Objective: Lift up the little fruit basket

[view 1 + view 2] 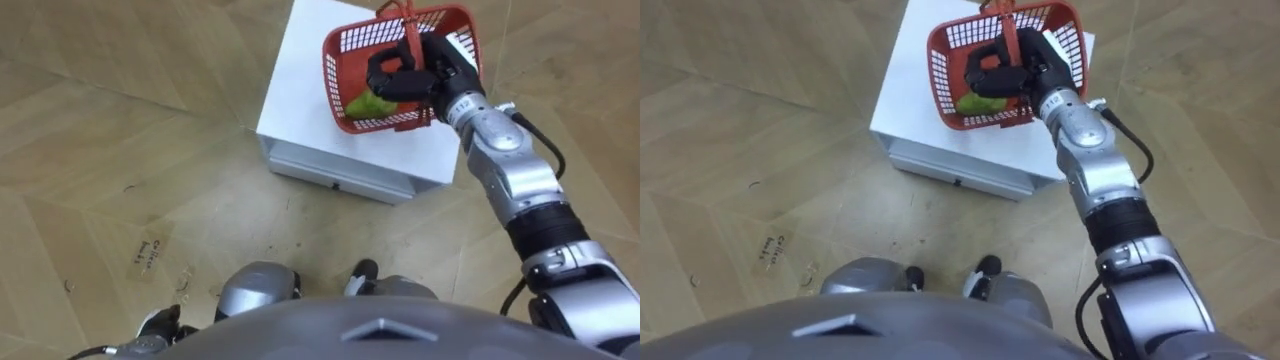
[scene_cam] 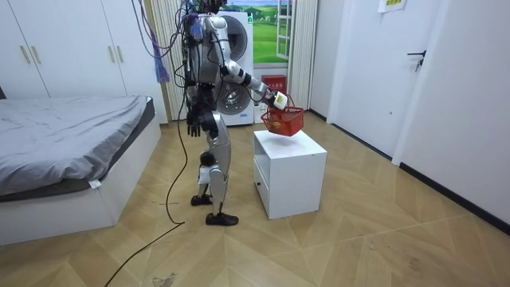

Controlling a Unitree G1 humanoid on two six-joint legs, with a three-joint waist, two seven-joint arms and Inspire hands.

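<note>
A red mesh fruit basket hangs just above the top of a white cabinet. My right hand is shut on the basket's red handle, and my right arm reaches forward over the cabinet. A green fruit lies inside the basket, partly hidden by my hand. In the room view the basket is clear of the cabinet top. My left hand hangs at my side with relaxed fingers.
I stand upright right in front of the cabinet, which has a drawer in its front. A bed is at the room view's left, a washing machine behind me, and wood floor lies all around.
</note>
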